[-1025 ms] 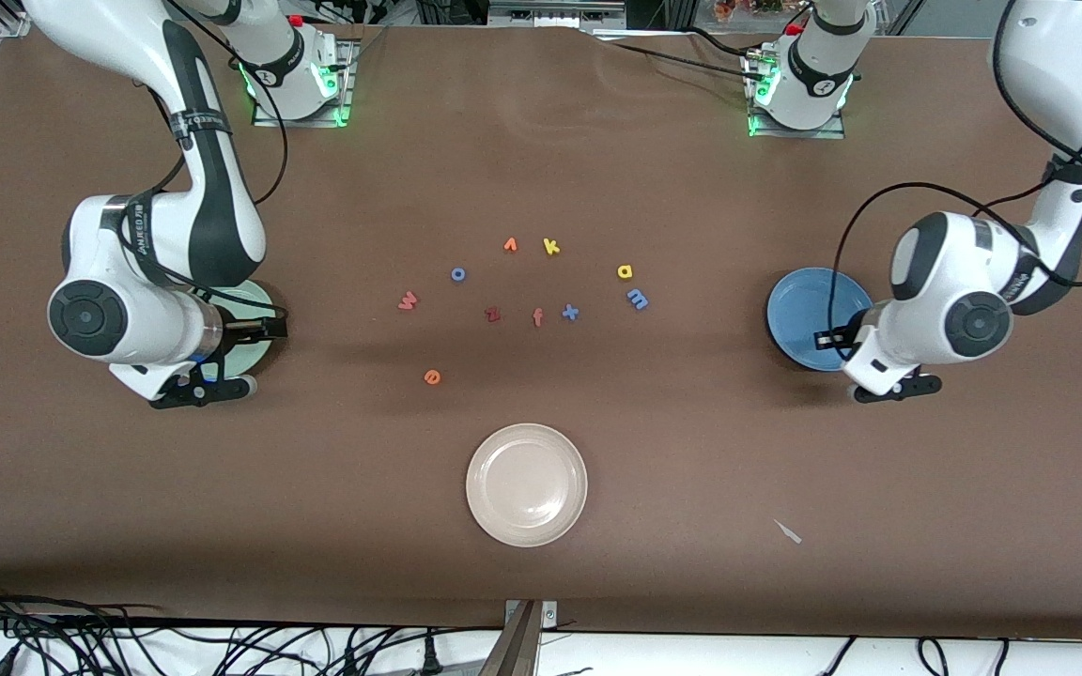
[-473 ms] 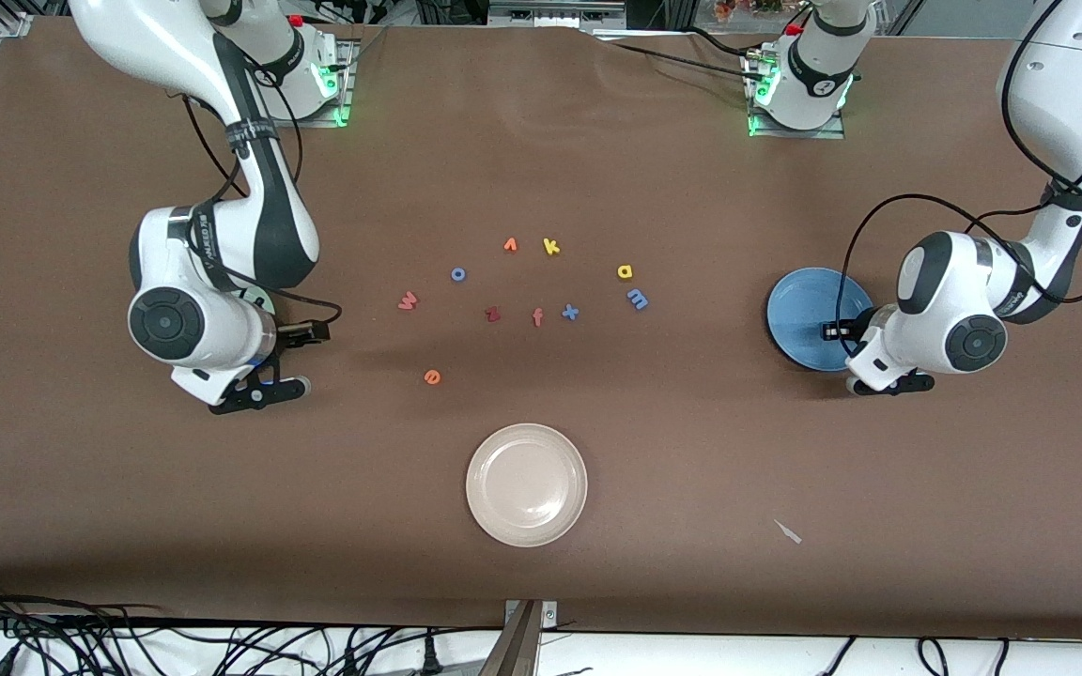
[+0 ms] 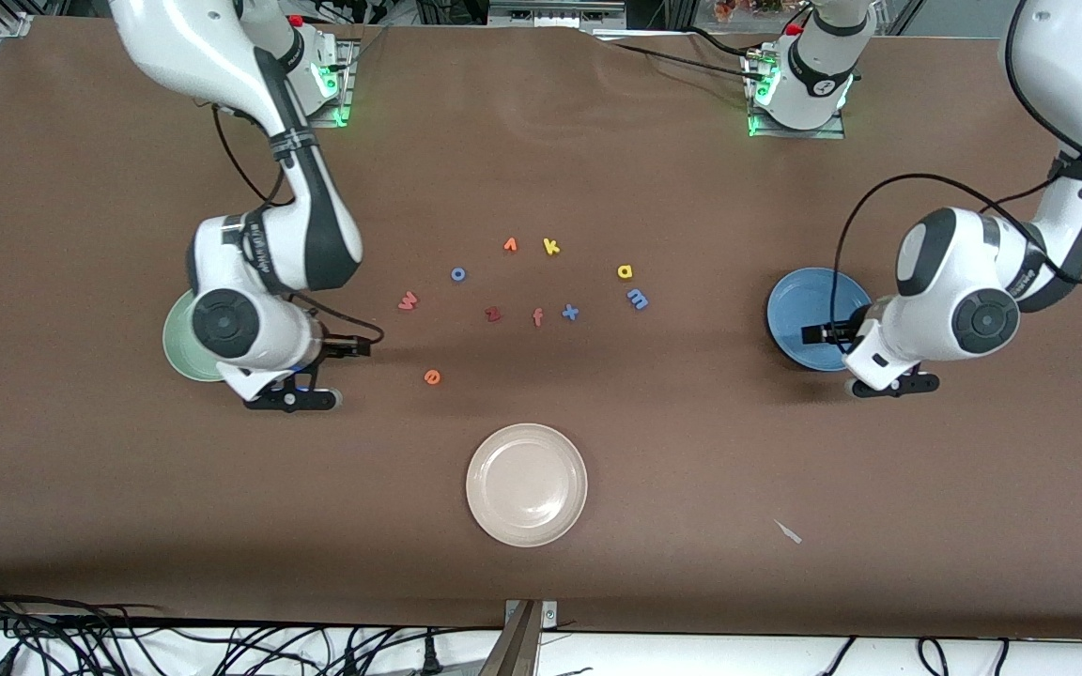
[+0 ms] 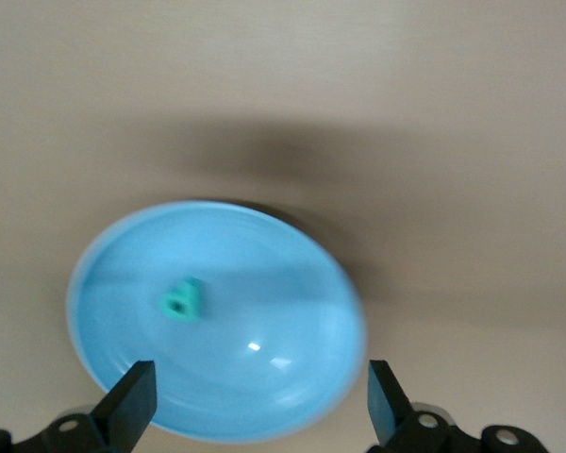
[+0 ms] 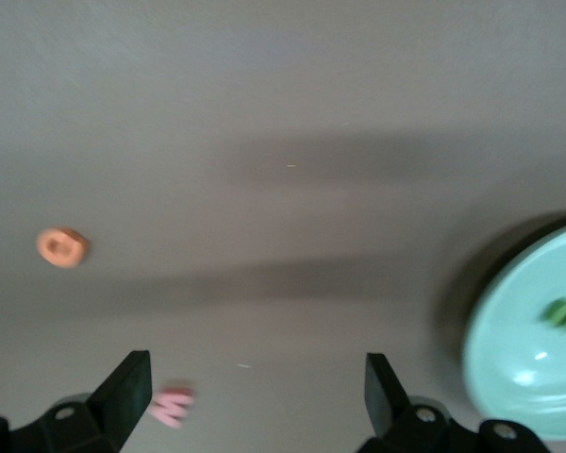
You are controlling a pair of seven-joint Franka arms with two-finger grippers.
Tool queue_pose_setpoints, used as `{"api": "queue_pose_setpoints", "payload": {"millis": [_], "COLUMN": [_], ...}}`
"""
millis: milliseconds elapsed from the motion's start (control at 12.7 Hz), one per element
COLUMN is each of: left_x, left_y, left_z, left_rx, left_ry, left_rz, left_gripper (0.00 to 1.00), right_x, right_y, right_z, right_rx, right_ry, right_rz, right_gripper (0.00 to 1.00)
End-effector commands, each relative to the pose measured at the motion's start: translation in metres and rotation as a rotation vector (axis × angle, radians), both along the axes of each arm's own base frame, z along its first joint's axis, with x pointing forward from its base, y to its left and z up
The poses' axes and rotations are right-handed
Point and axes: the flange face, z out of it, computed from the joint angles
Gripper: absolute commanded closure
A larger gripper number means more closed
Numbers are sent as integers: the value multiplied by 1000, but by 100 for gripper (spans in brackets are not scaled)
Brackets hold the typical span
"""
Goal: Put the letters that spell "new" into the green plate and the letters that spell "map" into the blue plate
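— Left tool (image 4: 259, 401)?
— Spread wide, pinching nothing. Hanging over the blue plate (image 4: 264, 255), toward the left arm's end of the table (image 3: 691, 451).
— In that plate?
— Teal p (image 4: 181, 300), lying loose on the plate floor, clear of both fingers.
— Right tool (image 5: 255, 392)?
— Spread wide too, and empty. Over bare table just beside the green plate (image 5: 519, 377), on the side facing the scattered letters.
— In the green plate?
— Olive-green n (image 5: 563, 312), lying flat inside.
— Other letters for "new"?
— Both on the table, outside any plate. Orange e (image 3: 432, 376) near the right tool; pinkish-red w (image 3: 408, 300) farther from the front camera than the e.
— And for "map"?
— Light blue m (image 3: 637, 299) and yellow a (image 3: 625, 271) just beside each other on the table, between the middle cluster and the blue plate, the a farther from the front camera.
— Anything else out there?
— Dark red z (image 3: 493, 314), salmon f (image 3: 537, 317) and blue x (image 3: 570, 312) in a row mid-table; yellow k (image 3: 551, 246) and blue o (image 3: 457, 273) farther from the front camera. Cream-white plate (image 3: 527, 526) nearest the front camera, nothing in it.
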Motion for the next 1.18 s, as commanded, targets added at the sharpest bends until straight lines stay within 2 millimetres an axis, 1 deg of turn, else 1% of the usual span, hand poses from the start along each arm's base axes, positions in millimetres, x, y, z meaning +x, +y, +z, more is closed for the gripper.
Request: {"api": "queue_pose_setpoints", "payload": {"millis": [0, 79, 158, 236, 315, 394, 473, 552, 631, 709, 946, 1104], "left_x": [-30, -41, -53, -68, -83, -87, -86, -92, -94, -100, -97, -99], "left_y": [-71, -102, -130, -156, -183, -200, -210, -228, -235, -244, -251, -251], "left_z": [6, 6, -1, -12, -25, -33, -43, -51, -61, -72, -102, -110], "left_rx": [18, 26, 31, 32, 15, -15, -45, -55, -38, -2, 47, 61], "left_ry": [27, 23, 13, -1, -34, -71, -77, -82, -104, -125, -145, -137], "left_rz": [107, 141, 170, 187, 207, 248, 288, 324, 361, 390, 484, 502], "left_gripper": [4, 4, 4, 4, 3, 3, 3, 4, 5, 5, 5, 11], "right_x": [-18, -28, -36, -46, -58, -70, -84, -94, -100, -107, -120, -123], "right_y": [26, 39, 41, 46, 44, 44, 40, 38, 39, 43, 44, 45], "right_z": [-13, -19, -26, -28, -37, -46, -53, -62, -67, -72, -82, -87], "right_rx": [-1, 38, 61, 85, 92, 102, 110, 110, 106, 103, 88, 82], "right_ry": [-40, -62, -107, -140, -153, -167, -181, -186, -180, -169, -143, -134], "right_rz": [-206, -260, -329, -362, -370, -368, -369, -382, -405, -407, -417, -411], "right_gripper": [0, 0, 0, 0, 0, 0, 0, 0, 0, 0, 2, 11]}}
